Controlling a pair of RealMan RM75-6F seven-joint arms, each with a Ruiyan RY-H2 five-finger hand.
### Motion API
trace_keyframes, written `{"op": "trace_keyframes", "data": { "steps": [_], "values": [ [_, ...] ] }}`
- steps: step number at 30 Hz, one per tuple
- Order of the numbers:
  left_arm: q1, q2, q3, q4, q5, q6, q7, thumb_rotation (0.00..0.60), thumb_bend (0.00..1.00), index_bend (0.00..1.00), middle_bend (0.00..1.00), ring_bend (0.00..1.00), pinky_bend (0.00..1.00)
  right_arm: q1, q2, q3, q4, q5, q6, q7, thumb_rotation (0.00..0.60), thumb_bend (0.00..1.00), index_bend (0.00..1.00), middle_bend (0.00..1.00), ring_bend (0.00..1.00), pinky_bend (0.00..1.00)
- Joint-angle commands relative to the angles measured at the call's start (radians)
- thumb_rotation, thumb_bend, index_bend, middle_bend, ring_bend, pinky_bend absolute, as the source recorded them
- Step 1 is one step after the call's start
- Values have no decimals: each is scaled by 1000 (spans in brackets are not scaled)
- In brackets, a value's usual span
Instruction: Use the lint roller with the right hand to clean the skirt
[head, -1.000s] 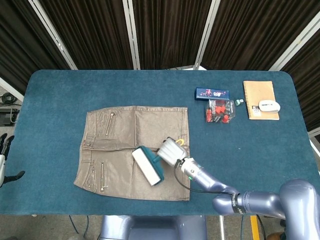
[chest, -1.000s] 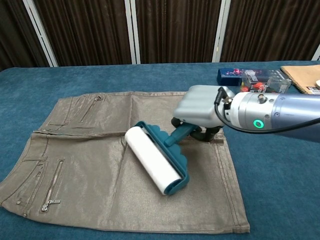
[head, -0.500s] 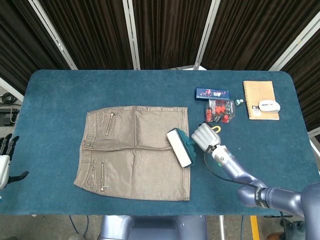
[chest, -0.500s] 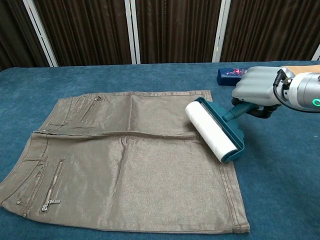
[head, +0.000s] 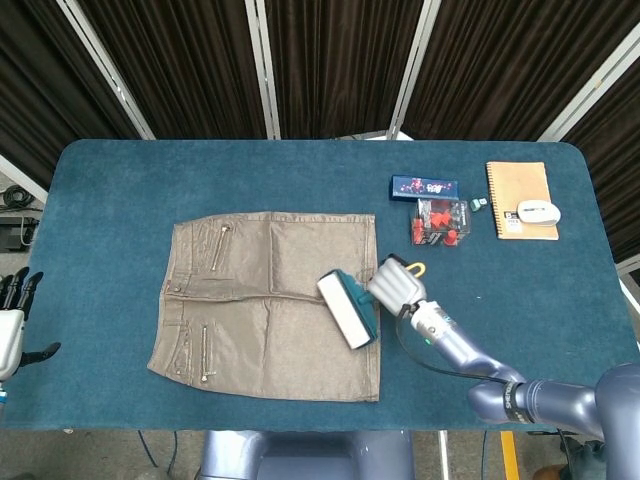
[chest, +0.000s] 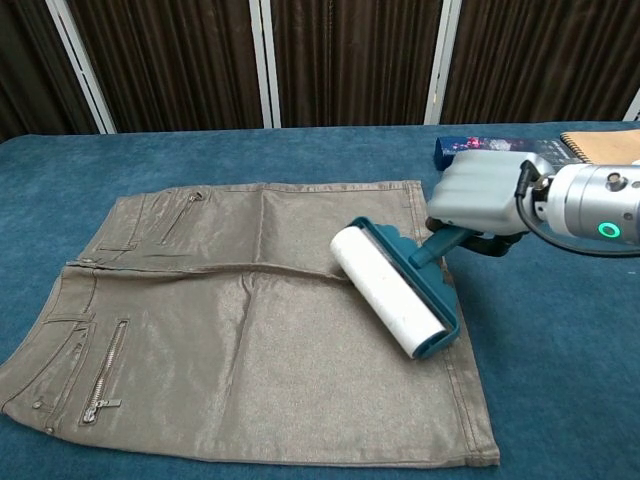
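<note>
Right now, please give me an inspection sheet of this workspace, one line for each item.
Surface: blue table, covered with cloth.
Job's things: brown skirt lies flat; lint roller rests on its right part.
Clutter: blue box, clear box with red pieces, notebook with a white object on it, all at the far right.
Robot hands: right robot hand grips the roller handle; left robot hand beside the table's left edge, fingers apart, holds nothing.
Cables: black cable along the right wrist.
Surroundings: dark curtains behind.
</note>
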Motion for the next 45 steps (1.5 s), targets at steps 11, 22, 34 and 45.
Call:
{"op": "trace_keyframes", "data": {
  "steps": [11,22,34,45],
  "values": [
    [1,4,1,10,-5,-4,-14,600,0,0,0,0,0,52,-102,-20,-191,77,27,-214,600,990,598,581,481,551],
    [0,4,2,12,-8,-6,-15,600,0,0,0,0,0,62,-83,-41,-154,136,76,-272,600,990,601,582,482,551],
    [-1,-9,7,10,-7,-1,12,600,0,0,0,0,0,28,-13,-65,58,154,73,-196,600,990,602,582,482,552],
    [-6,-17,6,15,-16,-9,25,600,0,0,0,0,0,-17,16,-91,164,134,54,-114,600,990,602,582,482,551]
  ]
}}
